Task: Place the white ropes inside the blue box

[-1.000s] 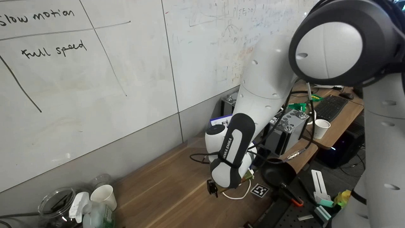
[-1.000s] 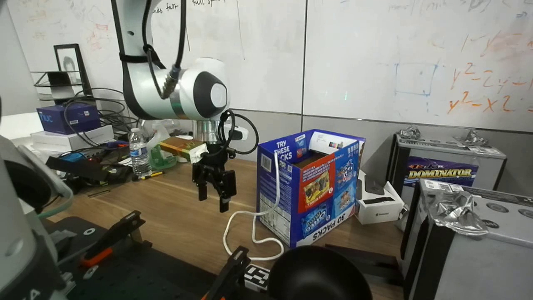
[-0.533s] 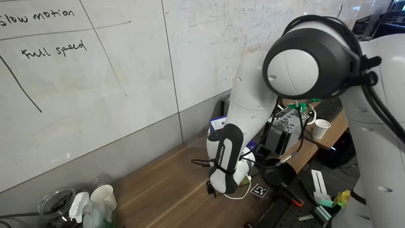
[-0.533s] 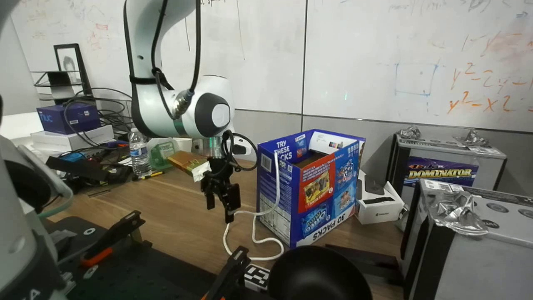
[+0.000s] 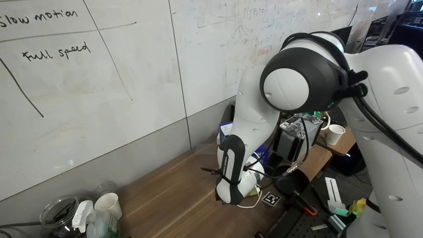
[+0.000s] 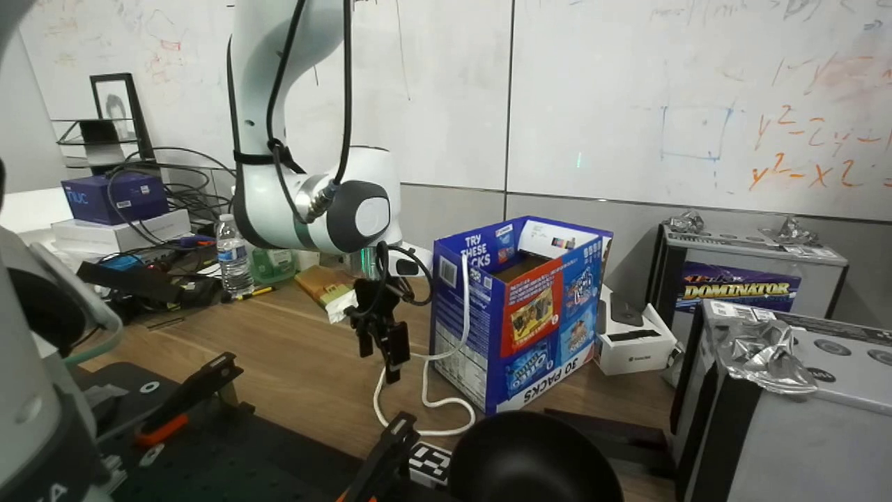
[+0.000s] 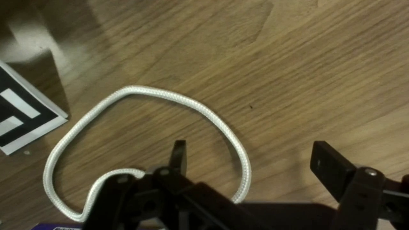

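Observation:
The white rope (image 6: 465,300) hangs over the rim of the blue box (image 6: 516,362) and runs down its side into a loose loop on the table. The loop shows in the wrist view (image 7: 220,123) and partly in an exterior view (image 5: 249,206). The box stands upright with its top open; its edge shows at the bottom of the wrist view (image 7: 57,226). My gripper (image 6: 380,359) is open and empty, above the table beside the box. In the wrist view, one side of the loop passes between the spread fingers (image 7: 249,150), untouched. In an exterior view the arm hides the gripper.
A black pan (image 6: 536,460) and a marker tile (image 6: 428,461) lie in front of the box. A white carton (image 6: 634,352) and grey metal units (image 6: 794,411) stand beyond it. A wrist part (image 6: 411,265) is close to the box's upper edge. A clamp (image 6: 380,460) stands at the table edge.
The arm has reached farther out, and the gripper has moved down and toward the rope and box. The box's top has shifted very slightly. The rope's loop on the table looks unchanged.

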